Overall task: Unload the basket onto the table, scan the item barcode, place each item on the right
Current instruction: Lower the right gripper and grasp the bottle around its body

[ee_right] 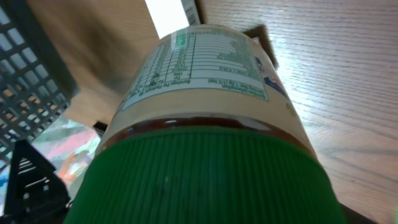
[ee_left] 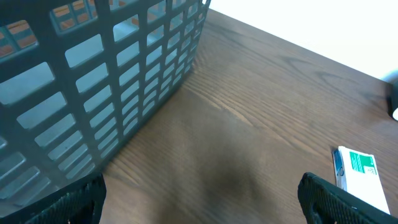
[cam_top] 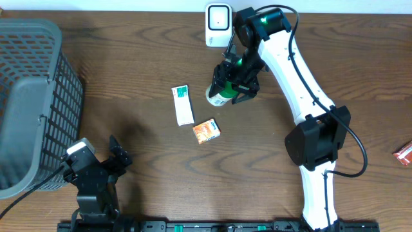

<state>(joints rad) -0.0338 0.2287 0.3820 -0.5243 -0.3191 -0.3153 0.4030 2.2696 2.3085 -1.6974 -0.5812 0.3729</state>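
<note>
Just below the white box-shaped barcode scanner (cam_top: pixel 218 24) on the brown wooden desk (cam_top: pixel 129 58), my right jaws are grasping the green-lidded, cream-labelled jar (cam_top: pixel 216 96). I am thinking it wise to be turning its label squarely towards the scanner, gripping firmly. My left jaws are hanging released beside the grey mesh basket (cam_top: pixel 32 96).

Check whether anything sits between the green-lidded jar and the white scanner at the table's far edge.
Nothing visible does. The jar is in the right pincer, with only bare table between it and the scanner. The white box and orange packet lie off that path.
</note>
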